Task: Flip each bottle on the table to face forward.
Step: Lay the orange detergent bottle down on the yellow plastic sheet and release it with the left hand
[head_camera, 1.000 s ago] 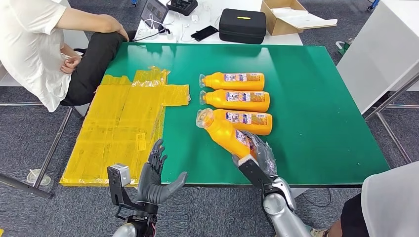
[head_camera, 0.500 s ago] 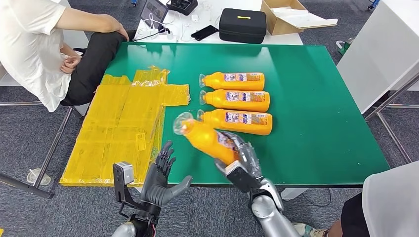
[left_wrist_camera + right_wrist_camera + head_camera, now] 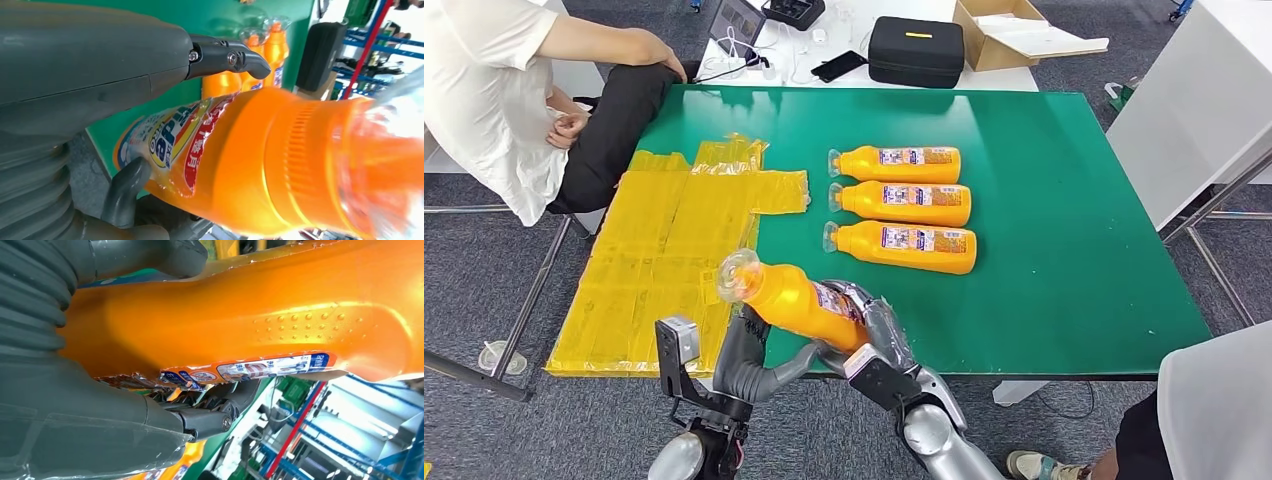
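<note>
My right hand [image 3: 879,340] grips the base end of an orange bottle [image 3: 796,302] and holds it in the air over the near edge of the green table [image 3: 1074,200], clear cap pointing left and up. My left hand [image 3: 744,365] sits right beneath and behind the bottle's neck half, thumb reaching toward the right hand. In the left wrist view the bottle [image 3: 240,150] lies between the left hand's straight fingers [image 3: 225,55] and its thumb. The right wrist view has the bottle [image 3: 250,305] pressed in the right hand [image 3: 50,405]. Three more orange bottles [image 3: 904,203] lie side by side, caps to the left.
Crumpled yellow plastic sheets [image 3: 674,260] cover the table's left part. A person in a white shirt [image 3: 484,90] sits at the far left corner. Another person [image 3: 1214,410] stands at the lower right. A black case [image 3: 914,50] and a cardboard box [image 3: 1004,35] lie on a white table behind.
My right hand has lifted the fourth bottle off the table and carried it left and toward me. My left hand has barely moved, and the bottle now lies across it.
</note>
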